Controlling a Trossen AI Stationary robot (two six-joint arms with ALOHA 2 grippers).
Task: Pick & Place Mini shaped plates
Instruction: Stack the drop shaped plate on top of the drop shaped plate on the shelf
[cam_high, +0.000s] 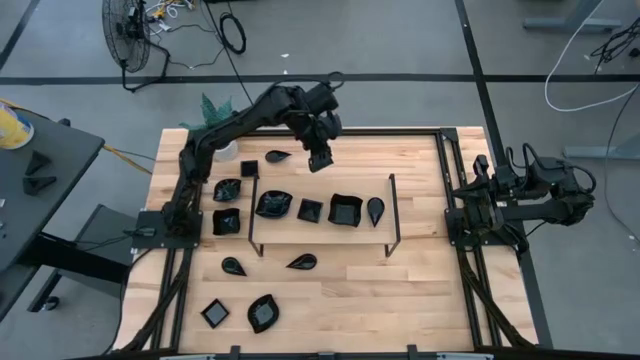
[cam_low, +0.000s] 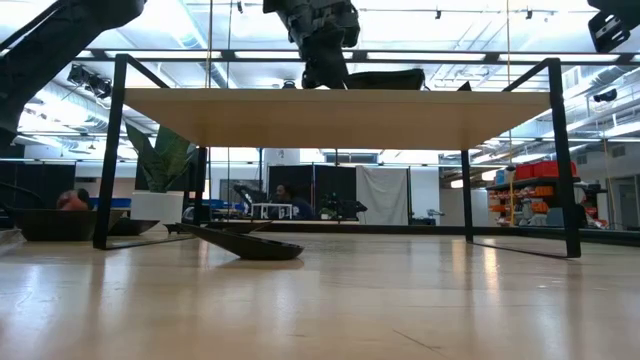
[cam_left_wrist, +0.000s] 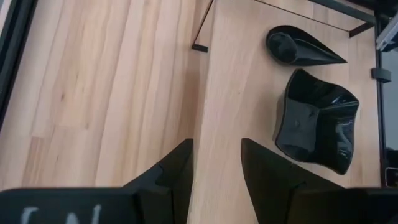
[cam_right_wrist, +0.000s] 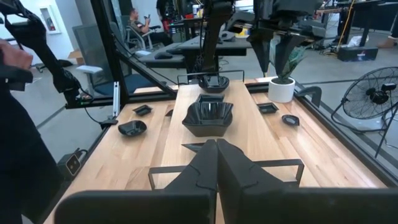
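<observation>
My fingers (cam_left_wrist: 180, 171) stand parted with nothing between them above a pale wooden shelf (cam_left_wrist: 230, 93), near a square dish (cam_left_wrist: 317, 121) and what looks like a teardrop dish (cam_left_wrist: 298, 46).

Robotics lab, open-plan: grey taped floor, pedestal fan (cam_high: 127, 30) and loose cables (cam_high: 232, 30) beyond surface's far edge, ceiling strip lights, seated person (cam_right_wrist: 135, 23) among workstations.

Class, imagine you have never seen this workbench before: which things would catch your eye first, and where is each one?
First, the glossy black mini shaped plates, lined up on a raised wooden shelf with a thin black wire frame at the middle of the table, with more scattered on the tabletop to the left. Next, the left hand, empty, above the shelf's far edge. The right hand waits shut at the table's right side.
</observation>
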